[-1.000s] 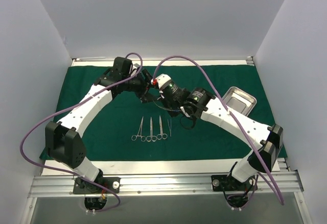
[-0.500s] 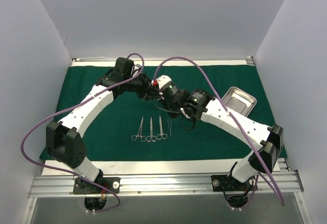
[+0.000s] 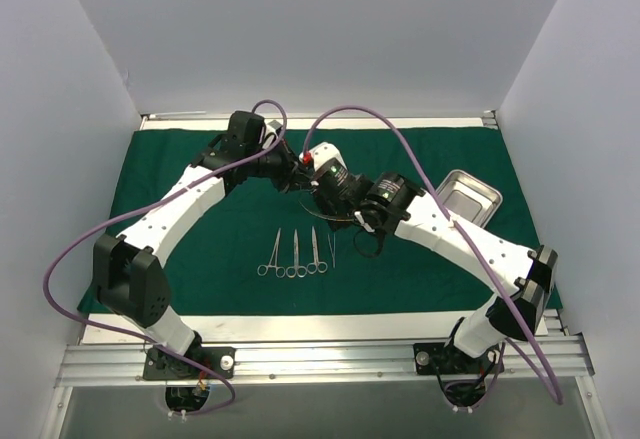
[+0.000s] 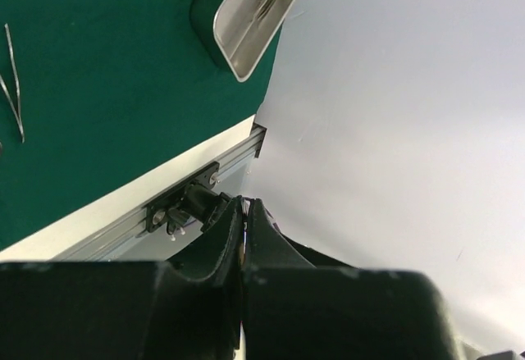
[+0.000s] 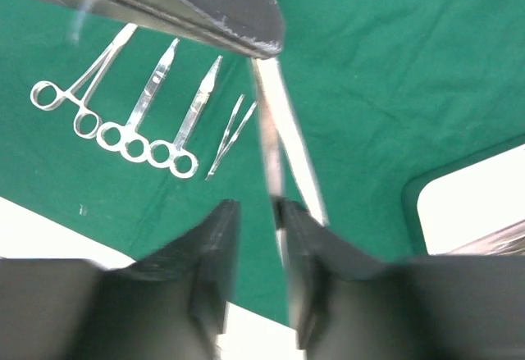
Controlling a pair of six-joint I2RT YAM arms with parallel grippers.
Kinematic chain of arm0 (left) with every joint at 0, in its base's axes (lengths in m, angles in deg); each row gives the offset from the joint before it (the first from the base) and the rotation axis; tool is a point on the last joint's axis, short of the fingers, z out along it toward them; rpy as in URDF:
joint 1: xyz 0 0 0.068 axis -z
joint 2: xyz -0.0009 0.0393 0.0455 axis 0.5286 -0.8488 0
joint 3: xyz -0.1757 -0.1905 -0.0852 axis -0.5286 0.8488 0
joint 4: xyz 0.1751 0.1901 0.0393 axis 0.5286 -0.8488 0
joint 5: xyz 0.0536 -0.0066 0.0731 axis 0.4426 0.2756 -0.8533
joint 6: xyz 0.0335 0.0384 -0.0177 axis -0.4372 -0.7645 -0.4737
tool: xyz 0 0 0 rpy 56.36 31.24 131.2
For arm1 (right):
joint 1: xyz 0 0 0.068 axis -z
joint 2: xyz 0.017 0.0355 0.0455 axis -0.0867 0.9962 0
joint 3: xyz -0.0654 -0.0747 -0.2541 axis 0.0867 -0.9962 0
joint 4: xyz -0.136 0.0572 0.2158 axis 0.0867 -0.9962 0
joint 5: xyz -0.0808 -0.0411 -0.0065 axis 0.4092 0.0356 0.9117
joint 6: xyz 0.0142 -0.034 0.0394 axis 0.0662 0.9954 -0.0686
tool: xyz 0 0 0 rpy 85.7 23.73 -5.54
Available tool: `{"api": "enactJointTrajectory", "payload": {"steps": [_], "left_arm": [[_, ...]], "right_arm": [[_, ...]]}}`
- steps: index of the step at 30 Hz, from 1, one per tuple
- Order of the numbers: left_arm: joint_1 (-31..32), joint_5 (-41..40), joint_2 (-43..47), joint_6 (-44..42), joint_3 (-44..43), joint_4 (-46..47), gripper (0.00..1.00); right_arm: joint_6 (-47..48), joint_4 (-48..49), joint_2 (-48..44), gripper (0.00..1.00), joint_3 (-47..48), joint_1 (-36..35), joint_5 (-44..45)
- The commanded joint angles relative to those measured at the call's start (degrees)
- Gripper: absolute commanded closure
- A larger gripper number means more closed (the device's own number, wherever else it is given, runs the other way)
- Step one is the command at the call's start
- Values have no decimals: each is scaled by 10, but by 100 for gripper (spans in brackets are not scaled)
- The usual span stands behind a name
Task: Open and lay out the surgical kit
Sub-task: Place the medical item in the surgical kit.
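The dark green cloth (image 3: pixel 190 249) is spread flat over the counter (image 3: pixel 300 327), and the steel tray (image 3: pixel 468 197) is set on its right part. Three ring-handled instruments (image 3: pixel 294 255) and small tweezers (image 3: pixel 331 252) are laid in a row near the middle of the cloth, just beside each other. Above them one more thin silver instrument (image 5: pixel 269 130) is held in the air between the two arms. The left end effector (image 4: pixel 244 206) is closed completely, and in the right wrist view its tips are seen clamped on the upper end of this instrument. The right end effector (image 5: pixel 253 208) is parted a little, with the lower end between its fingers (whether a finger touches it cannot be told). The instrument is judged to be light, stiff and slippery, and two thin legs seem to be present. It is best gripped across its flat middle, firmly, and lowered gently beside the row.
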Motion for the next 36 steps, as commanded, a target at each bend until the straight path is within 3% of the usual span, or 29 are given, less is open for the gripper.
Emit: {"api": "enactJointTrajectory", "payload": {"steps": [1,3,6,10,11,15,19,23,26,27,30,31,34,36], "left_arm": [[3,-12,9,-32,-15,42,98],[4,-26,11,-40,-13,64,98],[4,-54,14,-62,-20,91,98],[0,-87,21,-120,-35,145,98],[-3,-93,24,-132,-38,157,98],[-18,-117,50,-173,-24,235,98],[-36,-73,62,-197,5,399,98],[-35,12,73,-270,28,486,98],[-26,54,80,-356,33,493,98],[-22,75,82,-385,33,485,98],[7,84,101,-523,30,414,98],[23,81,117,-594,31,377,98],[43,38,150,-702,46,341,98],[49,31,157,-728,51,331,98]], "right_arm": [[-37,-21,-19,62,32,-3,47],[-65,-31,-10,47,46,5,47],[-89,-58,16,38,92,24,15],[-123,-95,34,37,161,78,-77],[-131,-96,32,37,170,94,-134],[-167,-95,7,37,156,183,-276],[-230,-54,-8,37,133,285,-427],[-394,-47,-1,40,159,350,-486],[-504,12,-7,41,137,362,-533],[-582,41,-18,41,124,359,-542],[-700,133,-42,41,81,360,-538],[-720,140,-47,41,63,359,-533],[-772,147,-55,41,47,354,-532],[-784,143,-55,41,45,352,-526]]}}
